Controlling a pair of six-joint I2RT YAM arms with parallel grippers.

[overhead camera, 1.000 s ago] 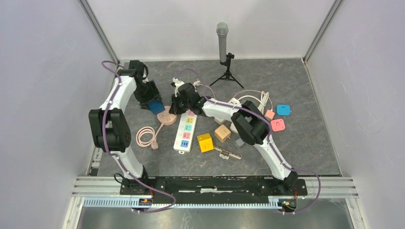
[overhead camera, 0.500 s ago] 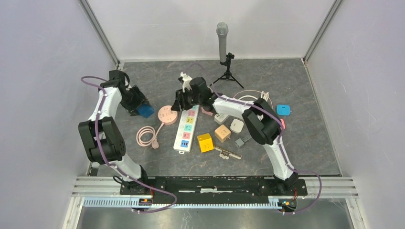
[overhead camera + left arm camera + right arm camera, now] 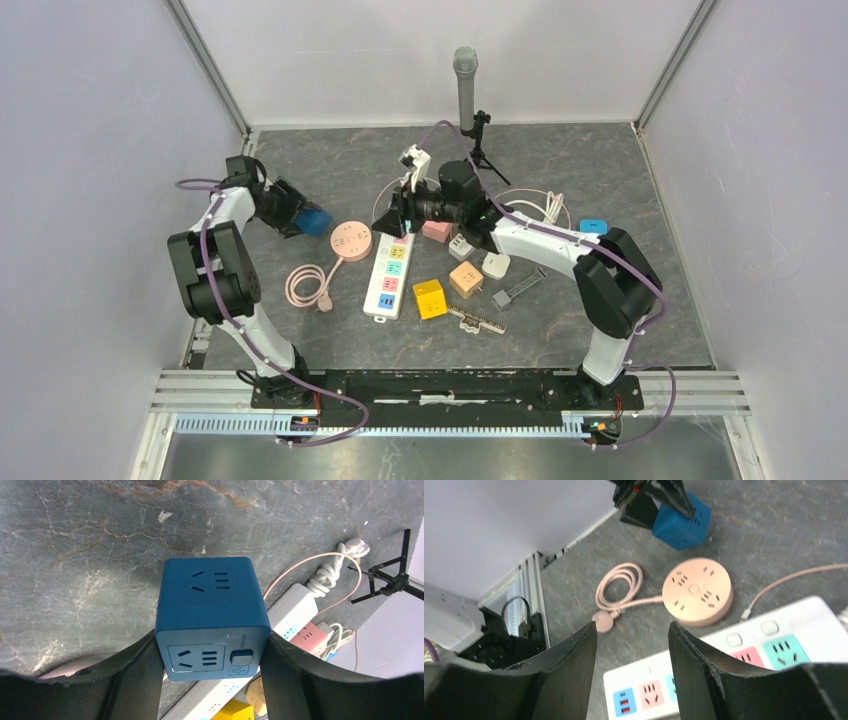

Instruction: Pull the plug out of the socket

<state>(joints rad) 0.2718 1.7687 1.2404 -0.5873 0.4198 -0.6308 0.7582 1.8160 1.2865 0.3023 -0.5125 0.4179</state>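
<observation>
A blue cube socket (image 3: 210, 610) hangs just above the table at the left (image 3: 315, 220), with my left gripper (image 3: 212, 637) shut on its two sides. No plug sits in the faces that show. My right gripper (image 3: 631, 630) stands open and empty over the white power strip (image 3: 724, 650), to the right of the round pink socket (image 3: 697, 591). In the top view the right gripper (image 3: 400, 207) is a short way right of the cube. A thin pink cable's small plug (image 3: 748, 613) lies loose on the table between the round socket and the strip.
The round pink socket's coiled cord (image 3: 305, 285) lies at the left front. Yellow (image 3: 430, 297), tan (image 3: 465, 278) and pink (image 3: 437, 231) cubes, white adapters (image 3: 496, 264) and a grey plug (image 3: 515, 290) crowd the middle. A microphone on a tripod (image 3: 467, 100) stands at the back.
My right gripper has gone from shut to open and drawn back to the right, its elbow swinging right. The left arm has dipped a little, still holding the blue cube.
</observation>
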